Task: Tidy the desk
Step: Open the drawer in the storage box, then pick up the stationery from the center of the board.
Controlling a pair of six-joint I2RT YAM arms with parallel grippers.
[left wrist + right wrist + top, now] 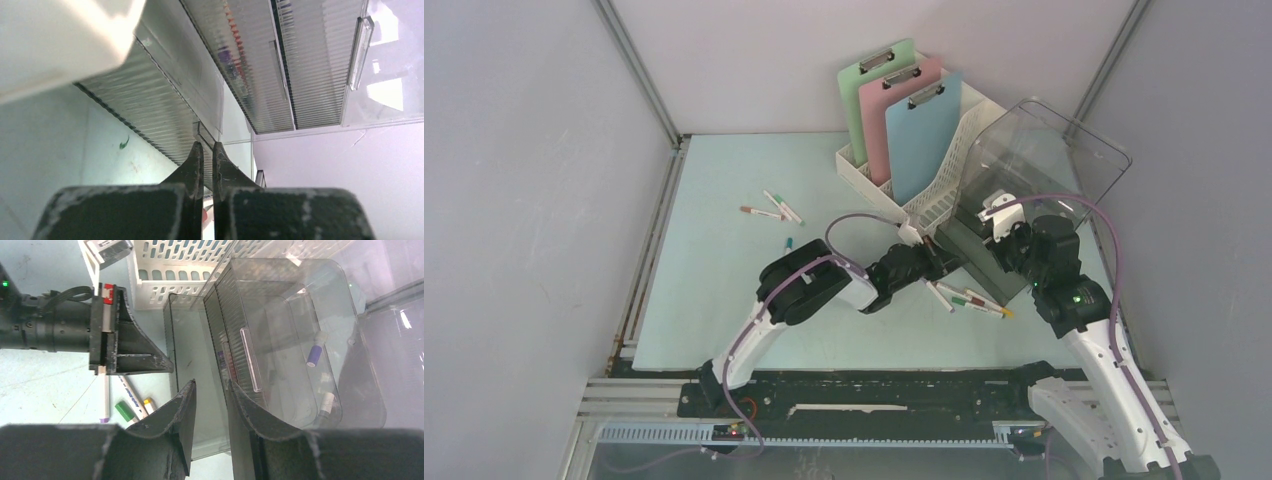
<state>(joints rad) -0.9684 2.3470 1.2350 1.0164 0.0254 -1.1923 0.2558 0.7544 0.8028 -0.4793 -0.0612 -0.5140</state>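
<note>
Clear ribbed plastic drawer box [295, 310] on the pale mint-blue flat bench [724, 300].
Left tool [204, 146] pressed together at its front; right tool [212, 389] half-spread astride its wall, grip unclear.

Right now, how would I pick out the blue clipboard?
At the far edge of the desk stands a white rack. Three clipboards lean in it. The blue clipboard is the front, rightmost one, ahead of the pink one and the green one.
</note>
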